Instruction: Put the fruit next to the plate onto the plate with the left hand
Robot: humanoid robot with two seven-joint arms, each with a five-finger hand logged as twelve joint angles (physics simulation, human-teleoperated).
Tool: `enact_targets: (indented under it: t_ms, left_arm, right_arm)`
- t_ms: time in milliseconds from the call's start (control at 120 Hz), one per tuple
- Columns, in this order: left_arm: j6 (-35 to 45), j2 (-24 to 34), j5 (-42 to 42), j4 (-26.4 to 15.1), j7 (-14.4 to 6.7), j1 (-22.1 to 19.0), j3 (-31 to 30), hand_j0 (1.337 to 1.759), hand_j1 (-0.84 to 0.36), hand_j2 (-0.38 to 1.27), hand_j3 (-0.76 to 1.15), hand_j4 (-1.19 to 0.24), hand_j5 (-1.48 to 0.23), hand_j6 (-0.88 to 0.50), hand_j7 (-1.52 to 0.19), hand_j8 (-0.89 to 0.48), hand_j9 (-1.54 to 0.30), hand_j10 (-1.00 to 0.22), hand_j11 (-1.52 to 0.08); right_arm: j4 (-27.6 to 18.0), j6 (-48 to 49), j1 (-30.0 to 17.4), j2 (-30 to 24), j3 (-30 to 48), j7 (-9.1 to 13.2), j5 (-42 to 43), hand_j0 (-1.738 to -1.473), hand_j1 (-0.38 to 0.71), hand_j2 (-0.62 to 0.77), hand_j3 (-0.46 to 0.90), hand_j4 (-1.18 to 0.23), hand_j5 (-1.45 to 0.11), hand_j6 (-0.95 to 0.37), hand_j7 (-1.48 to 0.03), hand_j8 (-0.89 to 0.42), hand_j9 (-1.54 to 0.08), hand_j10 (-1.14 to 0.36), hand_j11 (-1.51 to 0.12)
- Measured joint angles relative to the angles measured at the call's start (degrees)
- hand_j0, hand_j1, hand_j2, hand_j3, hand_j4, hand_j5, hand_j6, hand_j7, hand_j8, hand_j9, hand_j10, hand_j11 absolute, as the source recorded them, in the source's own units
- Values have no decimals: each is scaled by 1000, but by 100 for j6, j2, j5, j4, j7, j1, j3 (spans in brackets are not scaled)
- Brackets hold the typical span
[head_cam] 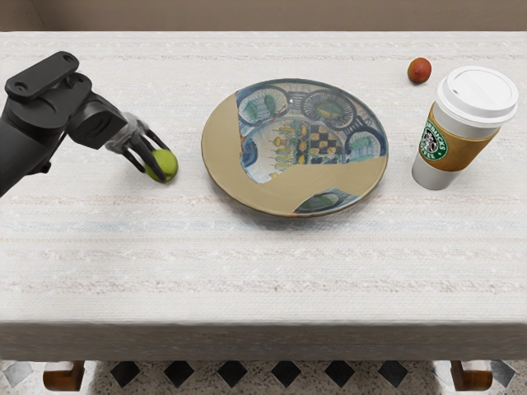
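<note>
Table: covered in a pale off-white cloth, coarse weave, with faint bands of blue-grey and pink running left to right. The cloth drops over the near edge. Below that edge is the floor, light tile with a row of small black diamonds. Wooden feet show under the near corners, two in all. Beyond the far edge is a narrow strip of plain brownish wall.

Counts: one plate, two fruits, one cup, one hand.

Plate: round, tan glaze, with a broad painted patch of blue, green and yellow motifs. It sits mid-table, a little toward the far edge.

Green fruit: small, round, yellow-green. It lies on the left half of the table, near the plate's left rim but apart from it, not on the plate.

Left hand: its dark arm comes in over the left edge. The fingers are curled about the green fruit, closed on it from above and from the left. Whether the fruit rests on the cloth or is just clear of it, I cannot tell.

Reddish fruit: small, red-brown, toward the far right corner, well apart from the plate.

Cup: paper, upright, lidded (white lid, brown sleeve, round green logo). It stands by the right edge, right of the plate and not touching it, with the reddish fruit just beyond it.
</note>
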State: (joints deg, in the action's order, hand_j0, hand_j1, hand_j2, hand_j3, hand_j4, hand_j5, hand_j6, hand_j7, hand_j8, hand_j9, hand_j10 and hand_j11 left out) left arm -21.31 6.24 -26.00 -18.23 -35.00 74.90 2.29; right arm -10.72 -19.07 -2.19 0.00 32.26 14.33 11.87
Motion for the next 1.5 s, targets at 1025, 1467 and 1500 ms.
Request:
enact_targets:
  t_ms: [1025,1467,1500]
  left_arm:
    - [-86,-624,152,-38,-1,1250,17,1655,-304,651,0,-603,-948,-445,-942,-527,-919,-684,-920]
    - [-87,-624,196,-289,-1,1415,-230,1657,-283,434,0,-566,-825,-448,-822,-507,-814,-618,-813]
    - [-90,-624,244,-373,-1,1414,-228,1657,-281,437,0,-572,-828,-445,-823,-509,-815,-618,-814]
  right_arm:
    - [0,0,0,0,0,0,0,-1658,-349,0,0,0,0,0,0,0,0,0,0]
    - [0,0,0,0,0,0,0,-1658,-349,0,0,0,0,0,0,0,0,0,0]
    - [0,0,0,0,0,0,0,-1658,-349,0,0,0,0,-1,0,0,0,0,0]
